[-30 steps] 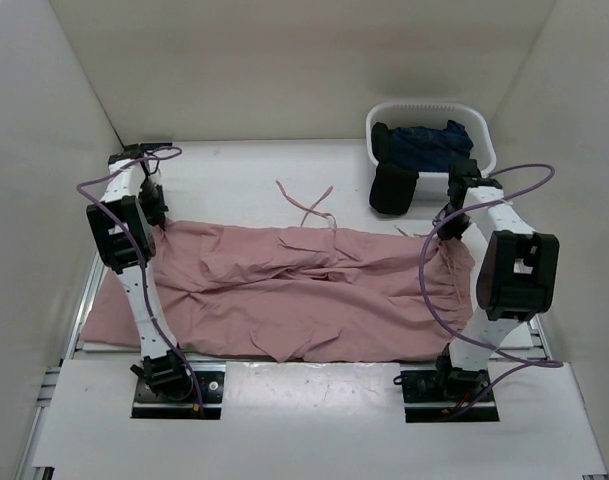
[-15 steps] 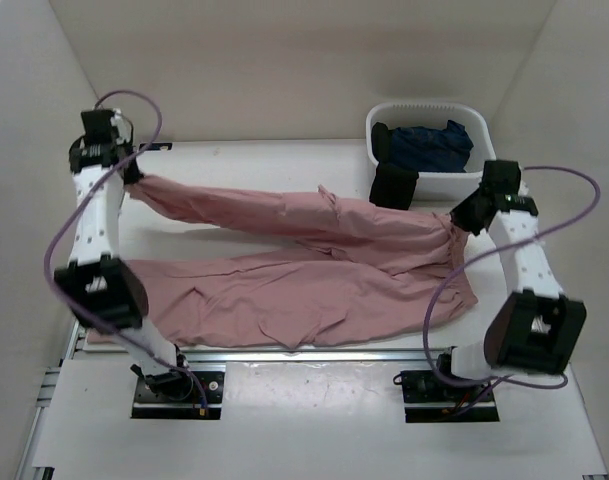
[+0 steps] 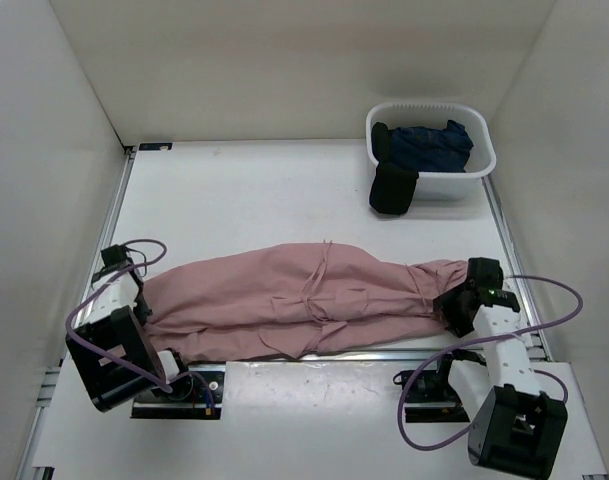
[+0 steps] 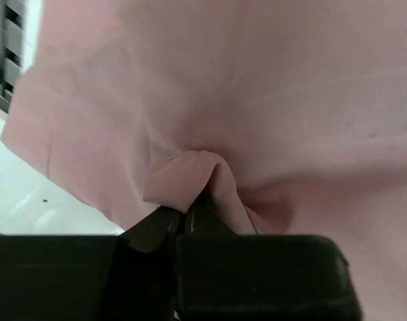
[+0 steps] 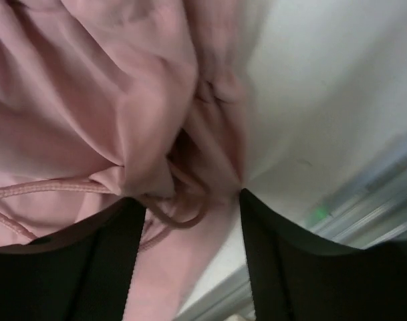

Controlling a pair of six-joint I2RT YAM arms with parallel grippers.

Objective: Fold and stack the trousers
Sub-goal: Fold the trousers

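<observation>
Along the near edge of the white table (image 3: 284,190) the dusty-pink thin soft-fabric trousers (image 3: 304,300) lie folded lengthwise, long axis left–right btwn the two arms. At the left end sits the left gripper (image 3: 141,295), at the gathered end the right gripper (image 3: 454,303). Each is at its own end, so neither is nearer overall. Next fold prob. carries one end over the other along that axis. Left wrist cam adds what top view can't: jaws pinched tight on a small tuck of pink cloth. Right wrist cam: fingers (image 5: 89,267) parted, waist fabric & thin pink drawstring (image 5: 49,190) loose btwn them, unclamped. Only top view shows the white plastic basket (image 3: 429,105) w/ dark navy garments (image 3: 429,145), well apart.
</observation>
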